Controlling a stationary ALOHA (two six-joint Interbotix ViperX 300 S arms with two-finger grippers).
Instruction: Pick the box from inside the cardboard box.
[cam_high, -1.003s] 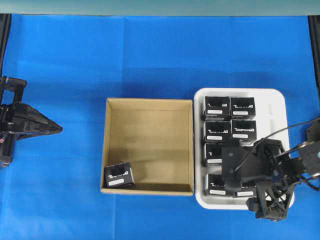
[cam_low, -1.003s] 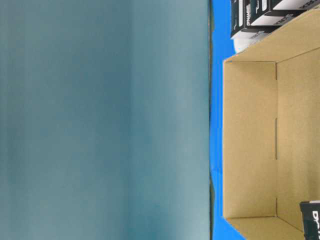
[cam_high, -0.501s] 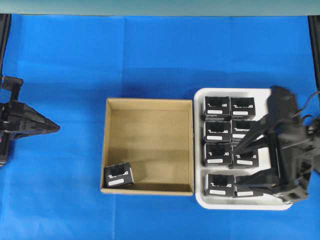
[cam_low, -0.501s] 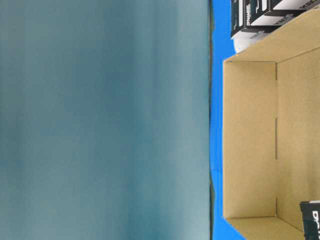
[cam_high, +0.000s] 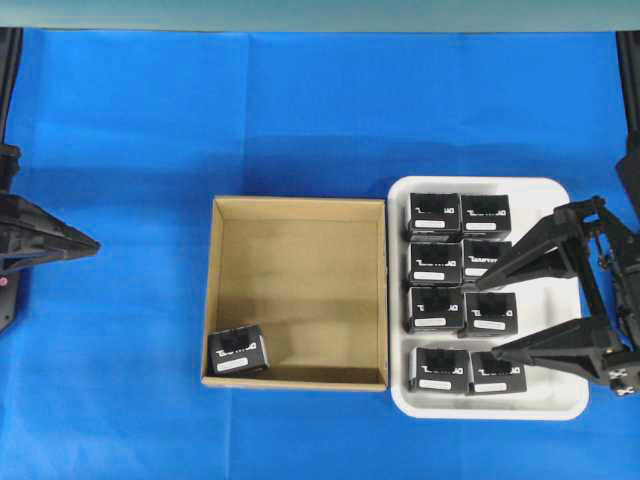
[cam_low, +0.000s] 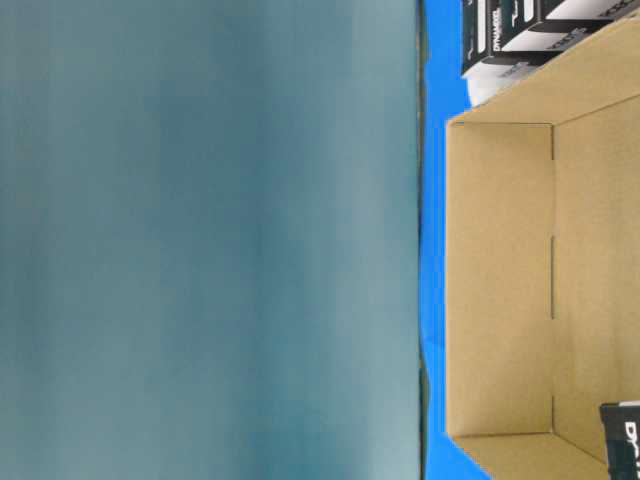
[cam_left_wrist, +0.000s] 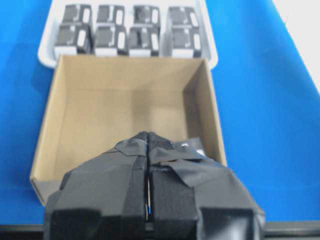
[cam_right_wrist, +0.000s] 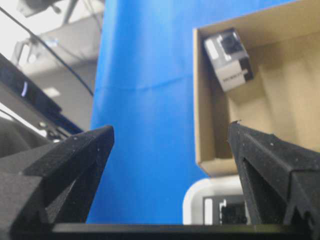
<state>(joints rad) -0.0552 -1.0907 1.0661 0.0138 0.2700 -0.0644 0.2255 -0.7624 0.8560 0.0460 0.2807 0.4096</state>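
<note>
One box (cam_high: 237, 351) lies in the lower-left corner of the cardboard box (cam_high: 296, 292); eight others fill the white tray (cam_high: 550, 215). The right gripper (cam_high: 495, 310) hangs over the tray with fingers wide and empty, and the left gripper (cam_high: 92, 245), fingers pressed together, is at the frame's left edge. The step in hand appears to be drawing both grippers back: next, a gripper must reach that corner and close on the box.
</note>
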